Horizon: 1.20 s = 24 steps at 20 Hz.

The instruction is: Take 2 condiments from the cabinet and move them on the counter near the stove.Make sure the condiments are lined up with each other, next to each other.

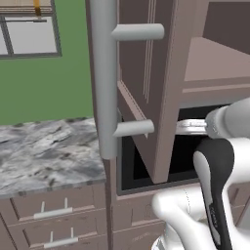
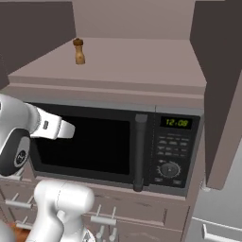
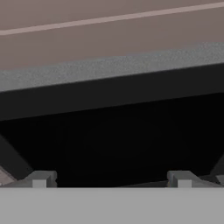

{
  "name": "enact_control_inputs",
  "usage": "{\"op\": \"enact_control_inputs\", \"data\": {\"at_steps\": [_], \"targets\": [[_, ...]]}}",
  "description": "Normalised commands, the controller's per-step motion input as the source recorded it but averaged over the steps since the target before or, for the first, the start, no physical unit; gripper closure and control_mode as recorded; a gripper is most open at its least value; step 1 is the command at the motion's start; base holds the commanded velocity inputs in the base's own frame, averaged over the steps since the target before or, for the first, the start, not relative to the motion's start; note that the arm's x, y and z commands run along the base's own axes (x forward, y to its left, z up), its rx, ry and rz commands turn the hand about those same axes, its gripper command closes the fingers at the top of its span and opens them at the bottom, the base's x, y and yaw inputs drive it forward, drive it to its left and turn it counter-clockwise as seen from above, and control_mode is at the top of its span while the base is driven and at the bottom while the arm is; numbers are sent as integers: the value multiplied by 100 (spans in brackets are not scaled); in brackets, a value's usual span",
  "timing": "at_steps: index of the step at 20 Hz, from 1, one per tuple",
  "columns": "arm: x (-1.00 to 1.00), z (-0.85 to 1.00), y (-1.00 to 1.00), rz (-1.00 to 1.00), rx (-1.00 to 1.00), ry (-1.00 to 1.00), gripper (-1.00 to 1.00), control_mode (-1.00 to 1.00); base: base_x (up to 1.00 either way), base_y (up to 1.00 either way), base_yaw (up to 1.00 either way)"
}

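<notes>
Looking up, I see one brown condiment bottle point(image 2: 79, 51) standing straight on the cabinet shelf point(image 2: 142, 61), left of its middle, nearer the front edge. My gripper point(image 3: 111, 179) is lower, facing the black microwave point(image 2: 118, 142), fingers wide apart and holding nothing. I think I must lift up and reach in.

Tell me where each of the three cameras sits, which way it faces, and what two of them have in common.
Left base view: behind the arm's left, looking forward at the cabinet with its open door, marble counter to the left; white arm at lower right.
Right base view: behind the arm's right, facing the shelf niche with one brown condiment bottle above the microwave; arm at lower left.
Hand view: on the hand, close to the microwave's dark front; open gripper tips at the bottom.
Shared: both base views show the cabinet and microwave.
</notes>
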Motion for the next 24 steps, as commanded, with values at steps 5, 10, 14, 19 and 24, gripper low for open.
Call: {"op": "enact_control_inputs", "data": {"at_steps": [5,10,14,19,24], "targets": [[-34,74,-2,0,-12,-21,-100,-100,0,0,0],[-5,94,0,0,-15,-12,-100,-100,0,0,0],[18,65,-3,0,-10,0,-100,-100,0,0,0],[61,15,-9,5,0,1,-100,-100,0,0,0],[66,-2,0,7,0,1,-100,-100,0,0,0]]}}
